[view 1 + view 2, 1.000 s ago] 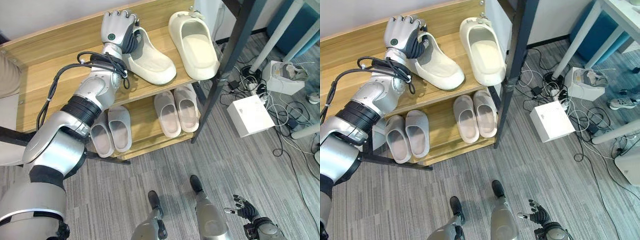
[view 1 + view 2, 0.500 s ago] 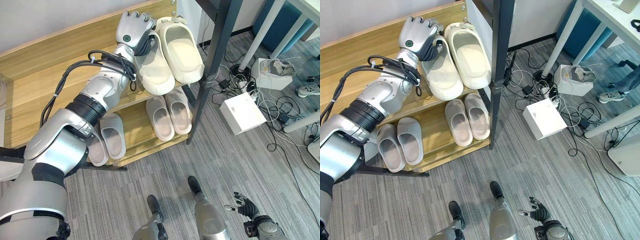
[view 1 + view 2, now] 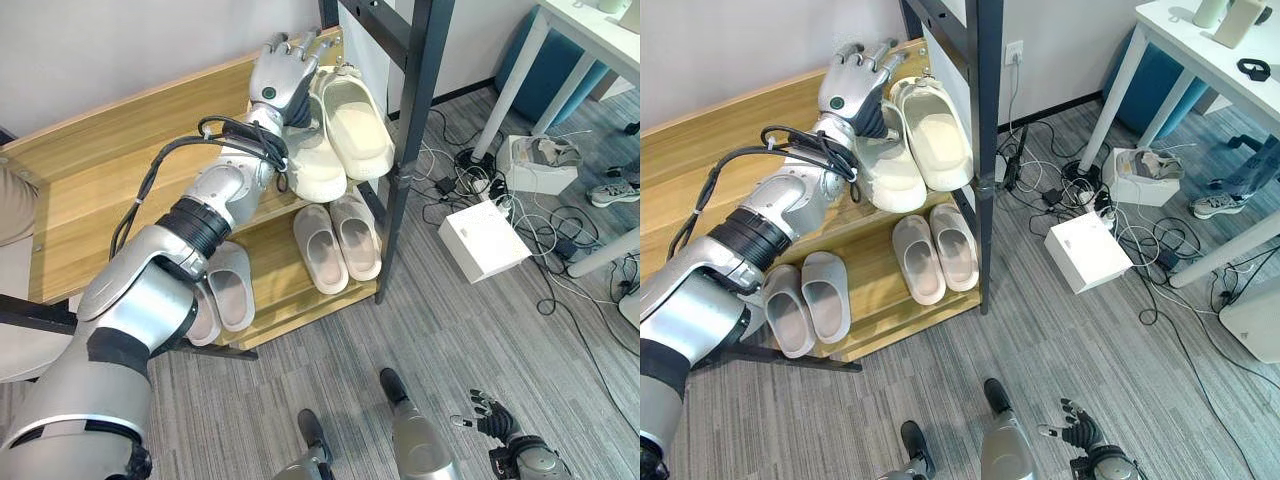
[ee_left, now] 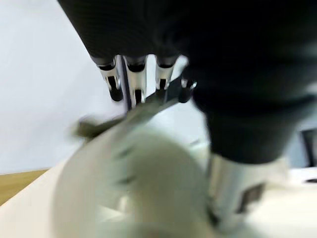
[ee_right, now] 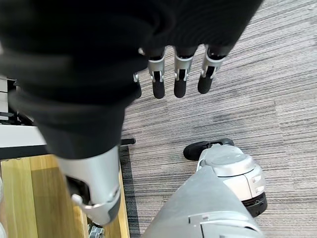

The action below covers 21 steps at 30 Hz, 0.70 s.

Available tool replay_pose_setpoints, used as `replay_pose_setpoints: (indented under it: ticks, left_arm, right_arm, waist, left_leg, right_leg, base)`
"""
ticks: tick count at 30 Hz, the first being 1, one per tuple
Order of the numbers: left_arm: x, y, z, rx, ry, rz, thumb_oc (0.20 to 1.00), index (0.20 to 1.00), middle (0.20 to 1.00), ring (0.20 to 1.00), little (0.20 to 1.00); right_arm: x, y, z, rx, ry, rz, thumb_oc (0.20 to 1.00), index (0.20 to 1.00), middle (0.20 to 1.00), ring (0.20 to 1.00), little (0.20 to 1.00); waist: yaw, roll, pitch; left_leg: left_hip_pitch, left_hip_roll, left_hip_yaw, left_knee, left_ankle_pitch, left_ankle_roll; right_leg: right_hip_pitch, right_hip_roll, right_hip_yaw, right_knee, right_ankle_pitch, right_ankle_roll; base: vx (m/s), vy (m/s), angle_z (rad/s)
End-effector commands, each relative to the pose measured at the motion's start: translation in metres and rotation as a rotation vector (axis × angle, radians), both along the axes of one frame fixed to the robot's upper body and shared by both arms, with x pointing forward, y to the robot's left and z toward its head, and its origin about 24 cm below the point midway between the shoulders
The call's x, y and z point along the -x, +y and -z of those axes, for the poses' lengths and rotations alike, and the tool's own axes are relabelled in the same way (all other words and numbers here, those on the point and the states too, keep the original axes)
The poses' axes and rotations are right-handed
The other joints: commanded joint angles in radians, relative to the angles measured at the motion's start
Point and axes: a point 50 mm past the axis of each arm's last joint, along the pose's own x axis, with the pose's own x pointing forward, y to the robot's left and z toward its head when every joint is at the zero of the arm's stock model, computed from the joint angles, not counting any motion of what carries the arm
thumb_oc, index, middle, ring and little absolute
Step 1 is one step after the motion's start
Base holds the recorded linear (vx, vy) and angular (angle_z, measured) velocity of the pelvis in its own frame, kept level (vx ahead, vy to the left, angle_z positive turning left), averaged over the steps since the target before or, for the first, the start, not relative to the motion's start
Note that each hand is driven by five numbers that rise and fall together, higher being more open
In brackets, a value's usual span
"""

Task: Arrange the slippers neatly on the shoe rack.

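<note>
Two cream slippers lie side by side at the right end of the wooden rack's top shelf [image 3: 120, 170]: the left one [image 3: 318, 165] and the right one [image 3: 357, 118], toes pointing outward. My left hand [image 3: 278, 78] hovers at the left slipper's heel with its fingers straight and spread, gripping nothing. In the left wrist view the fingers [image 4: 113, 82] reach out over a blurred cream slipper [image 4: 133, 193]. My right hand [image 3: 488, 421] hangs low over the floor, fingers relaxed.
On the lower shelf [image 3: 272, 268] sit a beige pair [image 3: 338, 242] and a grey pair [image 3: 228, 290]. A black upright post [image 3: 405, 165] stands at the rack's right end. A white box [image 3: 483, 240], cables and a person's shoe [image 3: 1218, 206] are on the floor to the right.
The left cream slipper has gone from angled apart to lying against the right one. My left hand's fingers have uncurled from its heel. The camera has shifted.
</note>
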Motion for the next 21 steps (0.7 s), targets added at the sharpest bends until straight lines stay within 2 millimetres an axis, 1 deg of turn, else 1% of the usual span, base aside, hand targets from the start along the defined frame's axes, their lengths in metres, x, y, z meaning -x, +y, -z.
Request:
replay_pose_setpoints:
  ticks: [1,4,5,7,8,9,10,11,12,13,14,16,17,18,20,21]
  left_arm:
    - [0.006,0.008,-0.035,0.153,-0.087,0.037,1.0,1.0,1.0,1.0,1.0]
    - [0.01,0.008,-0.031,0.203,-0.063,0.083,1.0,1.0,1.0,1.0,1.0]
    - [0.012,0.01,-0.028,0.27,-0.031,0.127,1.0,1.0,1.0,1.0,1.0]
    - [0.016,0.012,-0.03,0.306,-0.037,0.158,1.0,1.0,1.0,1.0,1.0]
    - [0.017,0.013,-0.026,0.352,-0.016,0.186,1.0,1.0,1.0,1.0,1.0]
    - [0.024,0.018,-0.019,0.569,0.052,0.317,1.0,1.0,1.0,1.0,1.0]
    - [0.024,0.019,-0.018,0.572,0.054,0.316,1.0,1.0,1.0,1.0,1.0]
    - [0.028,0.032,0.005,0.872,0.166,0.432,1.0,1.0,1.0,1.0,1.0]
    - [0.028,0.032,0.005,0.873,0.166,0.431,1.0,1.0,1.0,1.0,1.0]
    - [0.03,0.039,0.025,1.112,0.269,0.524,1.0,1.0,1.0,1.0,1.0]
    - [0.03,0.039,0.026,1.113,0.271,0.524,1.0,1.0,1.0,1.0,1.0]
    - [0.028,0.036,0.048,1.307,0.421,0.598,1.0,1.0,1.0,1.0,1.0]
    - [0.028,0.037,0.048,1.307,0.421,0.599,1.0,1.0,1.0,1.0,1.0]
    - [0.024,0.041,0.062,1.362,0.5,0.577,1.0,1.0,1.0,1.0,1.0]
    - [0.023,0.043,0.061,1.367,0.507,0.571,1.0,1.0,1.0,1.0,1.0]
    - [0.017,0.049,0.078,1.444,0.571,0.523,1.0,1.0,1.0,1.0,1.0]
  right_arm:
    - [0.004,-0.011,-0.004,0.006,-0.011,0.024,1.0,1.0,1.0,1.0,1.0]
    - [0.005,-0.009,-0.002,-0.003,-0.003,0.031,1.0,1.0,1.0,1.0,1.0]
    - [0.006,-0.008,-0.001,-0.008,0.003,0.04,1.0,1.0,1.0,1.0,1.0]
    - [0.006,-0.007,0.0,-0.011,0.006,0.038,1.0,1.0,1.0,1.0,1.0]
    - [0.008,-0.006,0.001,-0.015,0.012,0.039,1.0,1.0,1.0,1.0,1.0]
    - [0.01,-0.003,0.003,-0.03,0.018,0.047,1.0,1.0,1.0,1.0,1.0]
    - [0.011,-0.003,0.003,-0.028,0.019,0.046,1.0,1.0,1.0,1.0,1.0]
    - [0.015,0.001,0.007,-0.032,0.033,0.048,1.0,1.0,1.0,1.0,1.0]
    - [0.015,0.001,0.007,-0.032,0.033,0.047,1.0,1.0,1.0,1.0,1.0]
    - [0.02,0.0,0.009,-0.027,0.05,0.061,1.0,1.0,1.0,1.0,1.0]
    - [0.021,0.0,0.009,-0.026,0.051,0.061,1.0,1.0,1.0,1.0,1.0]
    - [0.026,-0.003,0.011,-0.005,0.077,0.066,1.0,1.0,1.0,1.0,1.0]
    - [0.026,-0.003,0.011,-0.005,0.077,0.066,1.0,1.0,1.0,1.0,1.0]
    - [0.027,-0.002,0.011,0.002,0.082,0.058,1.0,1.0,1.0,1.0,1.0]
    - [0.028,-0.002,0.012,0.002,0.085,0.057,1.0,1.0,1.0,1.0,1.0]
    - [0.029,0.001,0.014,0.0,0.098,0.048,1.0,1.0,1.0,1.0,1.0]
  waist:
    - [-0.003,-0.01,0.009]
    - [0.008,-0.012,0.0]
    - [0.015,-0.015,-0.007]
    - [0.019,-0.016,-0.011]
    - [0.02,-0.018,-0.013]
    - [0.025,-0.025,-0.017]
    - [0.023,-0.023,-0.018]
    - [0.032,-0.029,-0.02]
    - [0.031,-0.029,-0.023]
    - [0.038,-0.032,-0.028]
    - [0.038,-0.031,-0.029]
    - [0.04,-0.031,-0.038]
    - [0.04,-0.031,-0.038]
    - [0.039,-0.028,-0.045]
    - [0.038,-0.028,-0.048]
    - [0.034,-0.029,-0.061]
  left_leg:
    - [0.062,0.002,-0.041,0.021,-0.074,-0.037]
    - [0.067,0.0,-0.047,0.019,-0.073,-0.037]
    - [0.071,0.0,-0.053,0.018,-0.072,-0.036]
    - [0.073,0.0,-0.056,0.017,-0.072,-0.036]
    - [0.075,0.0,-0.057,0.016,-0.072,-0.036]
    - [0.078,-0.001,-0.06,0.014,-0.068,-0.035]
    - [0.078,-0.001,-0.061,0.014,-0.069,-0.035]
    - [0.089,-0.003,-0.063,0.012,-0.07,-0.033]
    - [0.086,-0.003,-0.062,0.011,-0.067,-0.034]
    - [0.092,-0.003,-0.064,0.01,-0.066,-0.032]
    - [0.092,-0.003,-0.064,0.01,-0.067,-0.032]
    - [0.102,-0.002,-0.067,0.004,-0.063,-0.034]
    - [0.103,-0.002,-0.067,0.004,-0.063,-0.034]
    - [0.109,0.001,-0.068,0.0,-0.06,-0.035]
    - [0.11,0.001,-0.071,-0.002,-0.059,-0.035]
    - [0.12,0.002,-0.068,-0.005,-0.059,-0.037]
  right_leg:
    - [0.042,0.044,-0.059,0.019,-0.13,-0.025]
    - [0.055,0.041,-0.068,0.011,-0.129,-0.025]
    - [0.063,0.04,-0.072,0.007,-0.127,-0.025]
    - [0.066,0.039,-0.075,0.005,-0.126,-0.025]
    - [0.07,0.038,-0.077,0.002,-0.125,-0.025]
    - [0.075,0.036,-0.08,-0.002,-0.122,-0.026]
    - [0.076,0.036,-0.08,-0.002,-0.122,-0.026]
    - [0.089,0.036,-0.083,-0.006,-0.123,-0.027]
    - [0.086,0.036,-0.082,-0.007,-0.12,-0.027]
    - [0.093,0.036,-0.084,-0.009,-0.117,-0.029]
    - [0.094,0.036,-0.084,-0.01,-0.117,-0.029]
    - [0.107,0.037,-0.089,-0.015,-0.115,-0.03]
    - [0.107,0.037,-0.089,-0.016,-0.115,-0.03]
    - [0.113,0.037,-0.094,-0.019,-0.114,-0.028]
    - [0.116,0.036,-0.096,-0.02,-0.114,-0.027]
    - [0.123,0.038,-0.096,-0.025,-0.113,-0.024]
  base:
    - [-0.02,-0.001,0.09]
    - [-0.01,0.001,0.08]
    - [-0.01,0.006,0.07]
    - [0.0,0.002,0.03]
    - [-0.01,-0.006,0.06]
    - [-0.01,-0.005,0.05]
    - [0.0,0.001,0.04]
    - [0.0,0.0,0.0]
    - [0.0,0.003,0.05]
    - [0.0,-0.001,0.05]
    - [0.01,0.004,0.07]
    - [0.02,0.003,0.11]
    - [0.01,0.004,0.09]
    - [0.0,0.003,0.06]
    - [0.01,0.001,0.04]
    - [0.03,-0.006,0.02]
